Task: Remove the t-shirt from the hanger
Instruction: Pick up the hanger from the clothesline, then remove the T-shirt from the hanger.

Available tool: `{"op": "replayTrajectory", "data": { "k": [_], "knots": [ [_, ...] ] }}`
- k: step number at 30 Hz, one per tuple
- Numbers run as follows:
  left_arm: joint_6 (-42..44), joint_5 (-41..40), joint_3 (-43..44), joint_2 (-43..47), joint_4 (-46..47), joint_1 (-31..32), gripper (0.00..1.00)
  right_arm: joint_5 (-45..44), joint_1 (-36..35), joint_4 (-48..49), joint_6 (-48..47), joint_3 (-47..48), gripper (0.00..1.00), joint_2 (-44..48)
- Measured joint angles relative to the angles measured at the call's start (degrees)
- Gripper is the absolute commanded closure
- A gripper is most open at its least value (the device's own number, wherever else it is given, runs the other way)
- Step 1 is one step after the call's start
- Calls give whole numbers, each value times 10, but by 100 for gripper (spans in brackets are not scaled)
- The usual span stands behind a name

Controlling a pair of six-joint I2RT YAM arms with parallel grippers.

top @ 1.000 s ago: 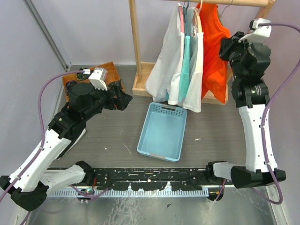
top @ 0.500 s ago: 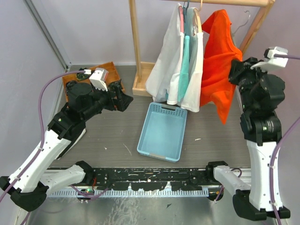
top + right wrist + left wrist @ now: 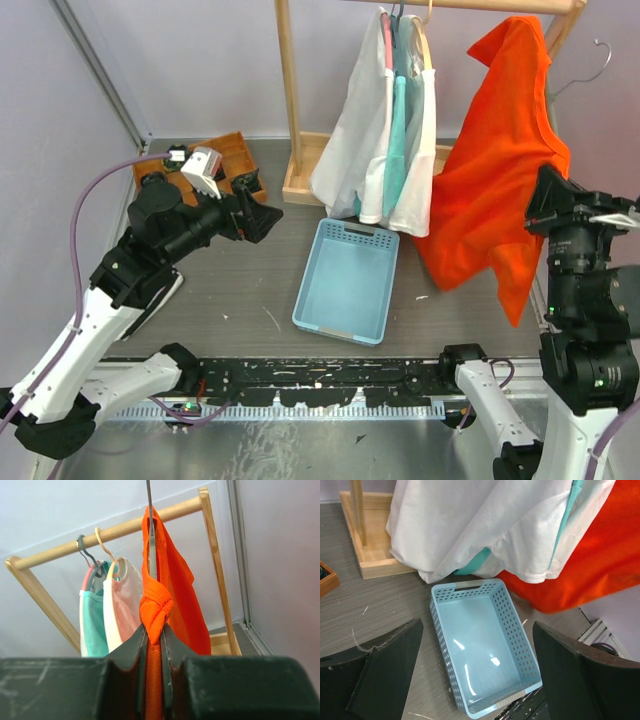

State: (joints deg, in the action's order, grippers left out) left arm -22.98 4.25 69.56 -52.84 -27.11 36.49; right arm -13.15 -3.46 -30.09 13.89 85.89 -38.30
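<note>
The orange t-shirt (image 3: 495,170) hangs stretched between a grey wire hanger (image 3: 590,62) and my right gripper (image 3: 543,205). In the top view the hanger's hook sits to the right of the wooden rail, off it. The right wrist view shows my right gripper (image 3: 154,632) shut on a bunched fold of the orange t-shirt (image 3: 172,590), with the hanger's stem (image 3: 151,550) rising straight above it. My left gripper (image 3: 262,215) is open at mid-left and holds nothing. In the left wrist view the left gripper (image 3: 480,672) points toward the blue basket (image 3: 447,630) from its left.
A wooden clothes rack (image 3: 290,100) stands at the back, with white and teal garments (image 3: 385,150) on hangers. The blue basket (image 3: 375,245) lies on the table below them. A brown wooden box (image 3: 235,150) sits at the back left. The black rail (image 3: 320,385) runs along the near edge.
My right arm has pulled toward the near right, dragging the orange t-shirt and its hanger off the rail and out sideways. The left arm shifted only slightly.
</note>
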Motion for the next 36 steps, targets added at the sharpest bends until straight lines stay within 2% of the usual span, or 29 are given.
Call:
{"op": "replayTrajectory", "data": {
  "k": [16,36],
  "knots": [
    [-15,32,-2,26,4,0,2,71,0,-7,0,14,99,32],
    [-17,40,-2,-39,65,8,2,86,0,23,0,-118,99,41]
  ]
}}
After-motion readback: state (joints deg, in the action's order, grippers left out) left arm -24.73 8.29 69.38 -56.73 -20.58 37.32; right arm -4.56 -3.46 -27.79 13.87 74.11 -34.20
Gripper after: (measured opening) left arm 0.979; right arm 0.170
